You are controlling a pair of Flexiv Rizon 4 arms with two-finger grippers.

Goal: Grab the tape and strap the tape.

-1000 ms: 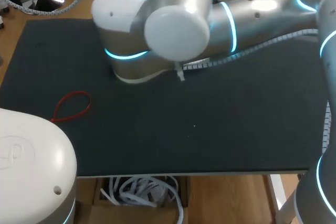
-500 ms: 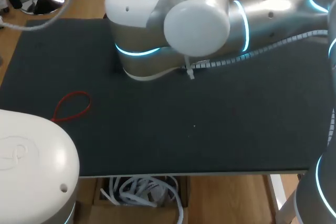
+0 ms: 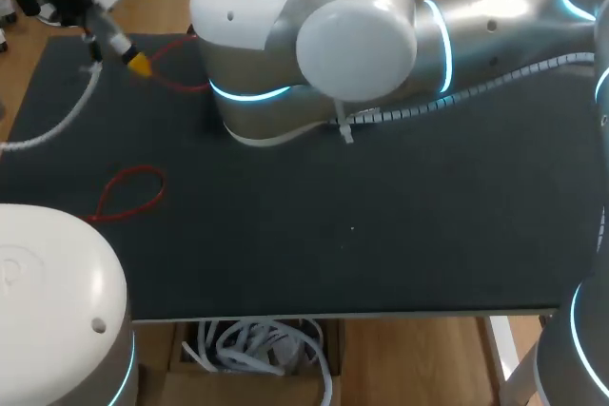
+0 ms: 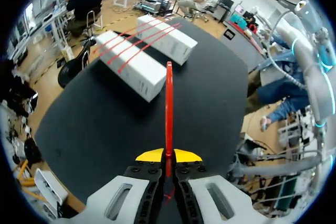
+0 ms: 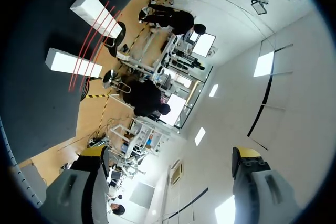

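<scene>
Now that the left gripper (image 4: 168, 156) has swung in over the table (image 3: 381, 235), jaws clenched on the red tape (image 4: 169, 103) running straight ahead of them, the strapped loop can be laid down; the right gripper (image 5: 170, 153) gapes empty.

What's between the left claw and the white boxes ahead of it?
Left wrist view: bare black mat, crossed only by the red tape gripped in the left claw, pointing at the white boxes.

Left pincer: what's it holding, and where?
The left pincer grips a red strap by its near end, the rest sticking out ahead.
</scene>
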